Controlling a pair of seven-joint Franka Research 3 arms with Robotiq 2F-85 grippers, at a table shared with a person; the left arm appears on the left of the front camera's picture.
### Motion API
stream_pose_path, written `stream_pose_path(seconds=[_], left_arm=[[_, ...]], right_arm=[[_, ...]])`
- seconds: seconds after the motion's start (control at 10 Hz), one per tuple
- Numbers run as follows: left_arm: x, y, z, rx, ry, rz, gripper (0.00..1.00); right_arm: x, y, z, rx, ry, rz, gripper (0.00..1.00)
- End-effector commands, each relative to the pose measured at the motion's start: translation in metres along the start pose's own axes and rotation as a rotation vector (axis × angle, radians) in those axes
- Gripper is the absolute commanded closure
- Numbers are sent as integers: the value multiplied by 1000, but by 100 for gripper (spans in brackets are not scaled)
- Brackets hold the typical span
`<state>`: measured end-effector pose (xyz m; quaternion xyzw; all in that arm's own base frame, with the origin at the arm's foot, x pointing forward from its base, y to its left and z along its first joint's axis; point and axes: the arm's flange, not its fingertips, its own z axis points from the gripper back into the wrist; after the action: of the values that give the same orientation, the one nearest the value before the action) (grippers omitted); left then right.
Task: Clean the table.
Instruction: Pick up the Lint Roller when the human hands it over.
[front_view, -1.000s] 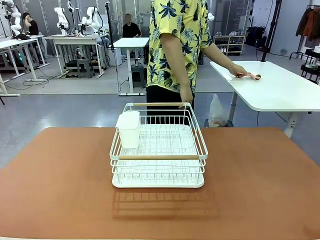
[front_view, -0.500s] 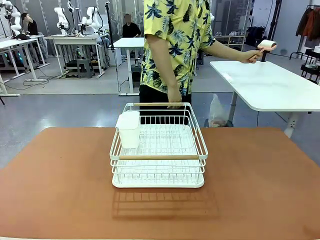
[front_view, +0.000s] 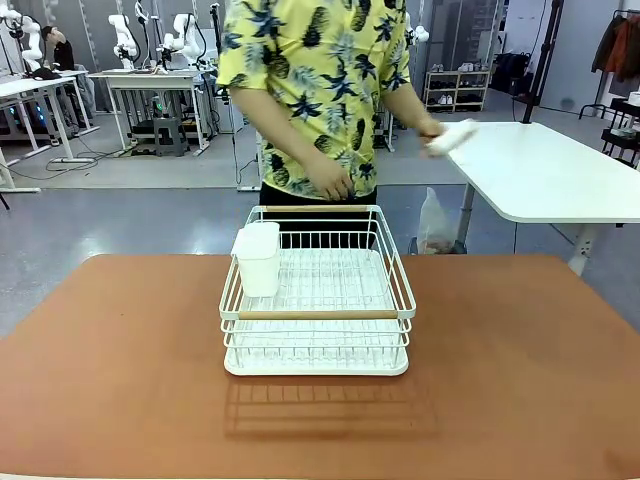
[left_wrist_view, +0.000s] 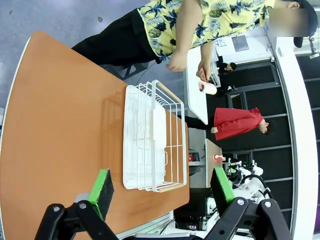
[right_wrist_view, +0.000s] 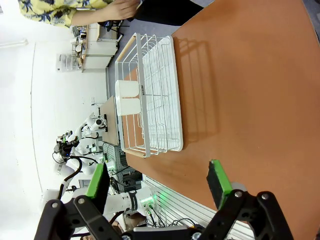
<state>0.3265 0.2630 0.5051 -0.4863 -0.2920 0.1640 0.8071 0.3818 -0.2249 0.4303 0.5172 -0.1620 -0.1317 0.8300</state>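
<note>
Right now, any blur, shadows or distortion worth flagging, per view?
Front view: the person's hand and the white thing it holds are motion-blurred; the dish rack throws a soft shadow toward the camera on the table. Left wrist view: scene rolled sideways, table edge bowed by the wide lens. Right wrist view: also sideways, background blown out white.

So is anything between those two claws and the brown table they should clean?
Yes: a white wire dish rack with a white utensil cup stands in the middle of the table, ahead of the open left gripper and right gripper.
</note>
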Motion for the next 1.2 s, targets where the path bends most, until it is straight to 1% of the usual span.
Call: stream_pose_path(seconds=[0.0,1.1], left_arm=[[-1,0,4,-14,6,3,0],[-1,0,4,-14,6,3,0]], right_arm=[[2,2,1,3,2,5,0],[2,2,1,3,2,5,0]])
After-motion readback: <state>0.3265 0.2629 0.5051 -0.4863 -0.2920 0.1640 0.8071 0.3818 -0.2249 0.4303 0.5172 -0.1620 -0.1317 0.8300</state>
